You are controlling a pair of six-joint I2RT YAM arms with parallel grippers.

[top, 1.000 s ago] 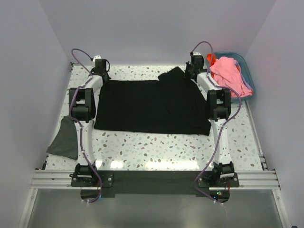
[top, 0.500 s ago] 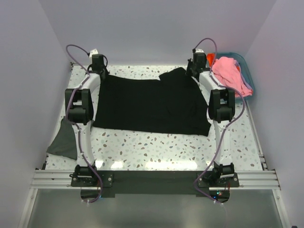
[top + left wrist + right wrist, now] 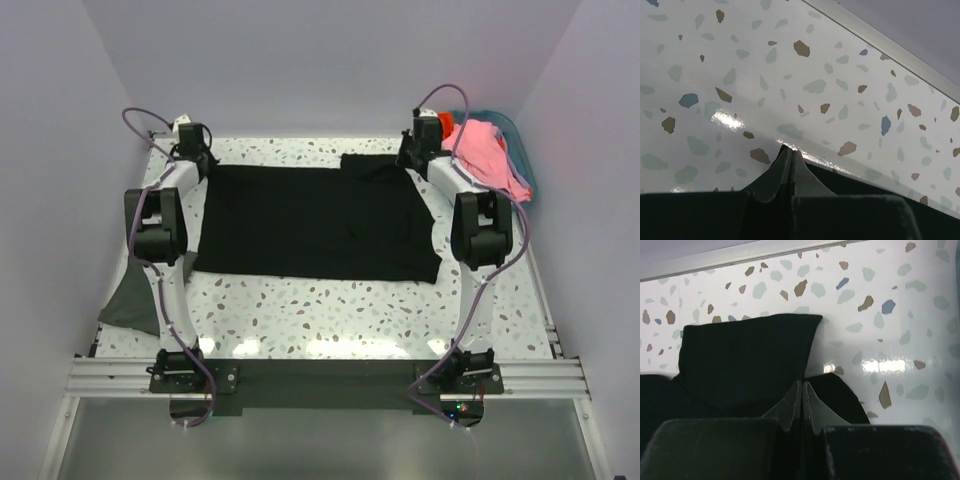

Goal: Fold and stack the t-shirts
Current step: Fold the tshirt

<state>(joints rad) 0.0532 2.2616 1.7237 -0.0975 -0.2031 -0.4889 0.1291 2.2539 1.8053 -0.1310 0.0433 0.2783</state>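
Observation:
A large black t-shirt lies spread flat across the speckled table. My left gripper is at its far left corner and my right gripper at its far right corner, beside a folded-back sleeve. In the left wrist view the left gripper is shut on black fabric. In the right wrist view the right gripper is shut on black fabric. A dark grey t-shirt lies at the table's left edge. A pink t-shirt and an orange-red one lie at the far right.
A teal plastic basket at the far right corner holds the pink and orange-red shirts. A metal rail runs along the table's far edge. White walls close in the left, back and right sides.
Both arms have risen and moved slightly outward, the left gripper toward the far left corner. The black shirt's far edge has been lifted and stretched wider and flatter.

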